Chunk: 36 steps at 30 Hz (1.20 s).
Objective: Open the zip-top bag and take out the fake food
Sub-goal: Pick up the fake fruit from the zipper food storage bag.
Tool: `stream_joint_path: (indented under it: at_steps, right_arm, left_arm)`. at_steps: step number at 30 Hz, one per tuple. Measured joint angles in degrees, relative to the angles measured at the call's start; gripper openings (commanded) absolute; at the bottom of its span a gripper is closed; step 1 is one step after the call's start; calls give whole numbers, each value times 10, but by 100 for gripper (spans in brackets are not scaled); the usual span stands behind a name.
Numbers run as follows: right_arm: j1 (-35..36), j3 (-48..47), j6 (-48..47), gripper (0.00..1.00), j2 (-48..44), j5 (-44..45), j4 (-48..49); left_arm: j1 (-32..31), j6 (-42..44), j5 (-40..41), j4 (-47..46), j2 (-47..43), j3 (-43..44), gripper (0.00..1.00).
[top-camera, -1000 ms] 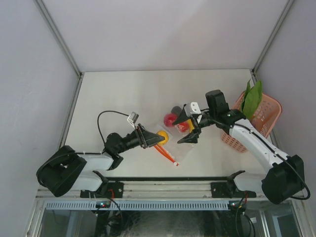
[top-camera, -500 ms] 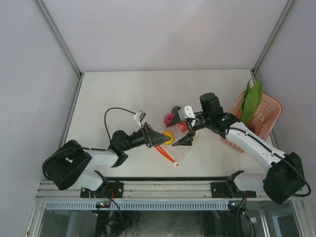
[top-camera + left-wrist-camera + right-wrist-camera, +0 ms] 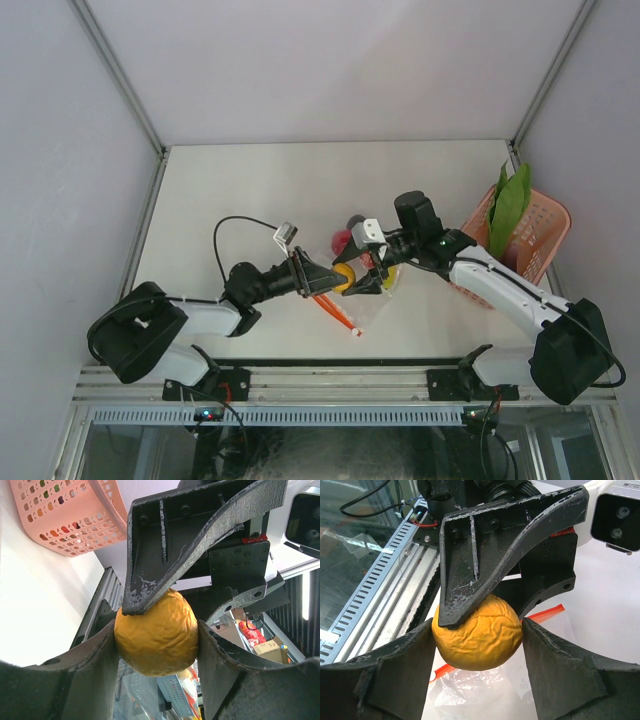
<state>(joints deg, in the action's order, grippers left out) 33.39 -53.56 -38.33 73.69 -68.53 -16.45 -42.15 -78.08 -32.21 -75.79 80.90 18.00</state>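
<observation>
Both grippers: clamped on one orange fruit (image 3: pixel 344 277).
Change: arrival of right gripper (image 3: pixel 477 630) from the right, at left gripper (image 3: pixel 157 630).
Meaning: handover likely, fruit clear of zip-top bag (image 3: pixel 480 692).

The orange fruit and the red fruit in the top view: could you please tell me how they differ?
The orange fruit is gripped by both the left gripper and the right gripper; the red fruit lies just beyond them, touched by neither. The orange fruit is yellow-orange with wrinkled skin; the red fruit is red, and too small here to judge its surface. Both are small and round.
</observation>
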Motion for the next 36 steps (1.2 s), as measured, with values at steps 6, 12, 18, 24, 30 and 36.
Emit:
stream_joint_path:
  at_steps: [6,12,18,24,30,36]
  right_arm:
    - [1,0,-2,48,0,2,0]
    - [1,0,-5,27,3,1,-6]
    - [-3,0,-6,17,7,0,-16]
    - [-14,-5,-20,11,7,-11,-43]
    - [-38,-42,-74,11,16,-30,-117]
    - [-61,-68,-128,10,18,-36,-186]
  left_arm:
    - [0,-3,0,0,0,0,55]
    - [-2,-2,3,0,0,0,99]
    - [-2,-2,7,0,-1,-2,100]
    - [-3,5,17,0,-12,-17,100]
    - [-3,18,34,0,-35,-45,100]
    - [-3,48,51,36,-97,-61,100]
